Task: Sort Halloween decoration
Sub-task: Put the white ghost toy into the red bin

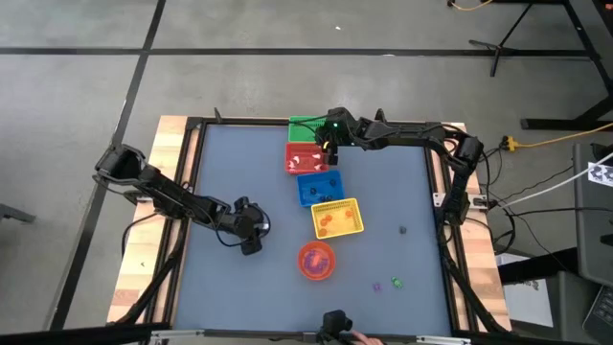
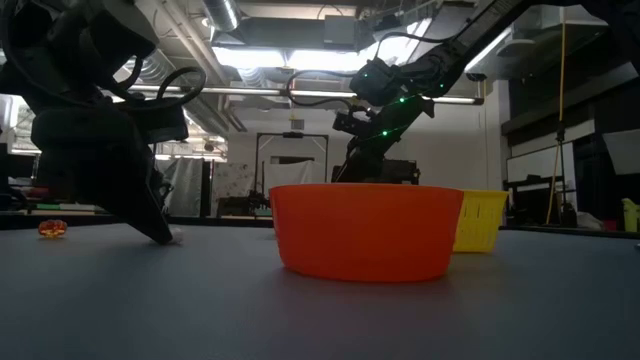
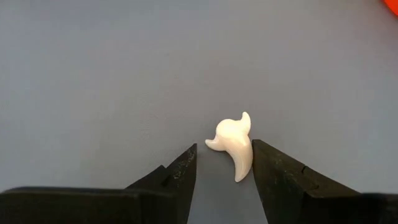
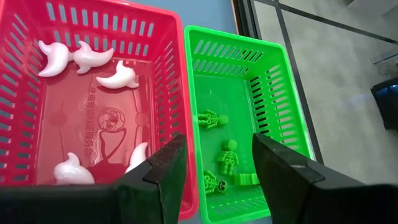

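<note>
A small white ghost trinket [image 3: 235, 144] lies on the grey table between the fingers of my left gripper [image 3: 224, 147], which stands open and slants down at the table's near left [image 1: 251, 240]. My right gripper [image 4: 217, 158] hangs open with nothing between its fingers at the far side [image 1: 330, 144], above the red basket [image 4: 37, 118] and the green basket [image 4: 249, 93]. Several white ghosts [image 4: 93, 57] lie in the red basket. Green skeleton figures [image 4: 229, 155] lie in the green one. My left gripper has the ghost's curved tail [image 3: 244, 165] lying right beside one finger [image 3: 273, 171], while the other finger stands clear of it. I cannot tell whether that finger touches it. The ghost rests flat on the table.
A blue basket [image 1: 318, 187] and a yellow basket [image 1: 337, 218] follow the red one toward the near edge, and past them stands the round orange bowl [image 1: 317, 260]. A few loose trinkets [image 1: 397, 282] lie at the near right, and an orange one [image 2: 52, 229] shows in the low view.
</note>
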Controlling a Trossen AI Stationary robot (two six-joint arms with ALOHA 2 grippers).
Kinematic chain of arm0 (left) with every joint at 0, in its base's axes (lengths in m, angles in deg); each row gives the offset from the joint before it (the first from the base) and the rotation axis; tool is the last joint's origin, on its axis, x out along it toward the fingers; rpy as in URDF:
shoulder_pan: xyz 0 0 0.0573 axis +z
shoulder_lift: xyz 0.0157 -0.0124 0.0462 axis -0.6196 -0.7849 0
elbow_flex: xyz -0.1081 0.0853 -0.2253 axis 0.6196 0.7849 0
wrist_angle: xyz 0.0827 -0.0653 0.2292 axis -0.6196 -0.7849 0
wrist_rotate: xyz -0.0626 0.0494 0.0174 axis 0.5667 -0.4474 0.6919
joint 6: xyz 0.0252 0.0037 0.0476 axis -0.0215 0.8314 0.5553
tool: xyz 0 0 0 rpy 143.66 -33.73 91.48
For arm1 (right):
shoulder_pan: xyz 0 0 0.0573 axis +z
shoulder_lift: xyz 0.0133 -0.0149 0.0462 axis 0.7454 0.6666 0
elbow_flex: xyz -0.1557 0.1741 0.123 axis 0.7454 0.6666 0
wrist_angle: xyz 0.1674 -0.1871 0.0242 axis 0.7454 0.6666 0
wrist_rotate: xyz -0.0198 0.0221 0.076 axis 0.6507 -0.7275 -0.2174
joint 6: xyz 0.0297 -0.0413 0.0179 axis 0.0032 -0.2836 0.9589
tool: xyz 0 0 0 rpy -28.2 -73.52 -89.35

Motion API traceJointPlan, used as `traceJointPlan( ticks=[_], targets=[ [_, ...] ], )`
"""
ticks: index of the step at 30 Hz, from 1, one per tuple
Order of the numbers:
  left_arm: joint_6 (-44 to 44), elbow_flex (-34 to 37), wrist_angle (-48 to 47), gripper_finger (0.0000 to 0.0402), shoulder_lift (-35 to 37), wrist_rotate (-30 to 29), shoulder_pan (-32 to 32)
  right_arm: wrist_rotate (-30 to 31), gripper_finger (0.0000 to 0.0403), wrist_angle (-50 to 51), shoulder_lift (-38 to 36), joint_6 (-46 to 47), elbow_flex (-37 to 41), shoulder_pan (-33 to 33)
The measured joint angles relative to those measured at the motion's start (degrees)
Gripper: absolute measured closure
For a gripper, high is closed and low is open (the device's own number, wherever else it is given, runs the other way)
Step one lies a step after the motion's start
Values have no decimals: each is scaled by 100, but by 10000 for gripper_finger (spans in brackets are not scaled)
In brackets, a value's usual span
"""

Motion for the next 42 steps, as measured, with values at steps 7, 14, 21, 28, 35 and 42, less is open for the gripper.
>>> traceJointPlan(
  ticks=[7,14,21,28,35,42],
  targets=[
    [-2,2,185,265,0,4,0,0,221,0,0,1,1,0],
    [-2,2,221,265,0,12,0,0,221,0,0,2,1,-1],
    [38,2,421,265,0,11,-2,0,221,0,0,0,1,-1],
    [42,2,320,265,0,-71,-3,-2,221,0,0,0,1,-1],
    [44,2,323,265,-88,-133,-2,0,221,0,0,2,1,-1],
    [59,-9,426,265,-308,-94,-4,-2,221,4,0,0,-1,-1]
  ],
)
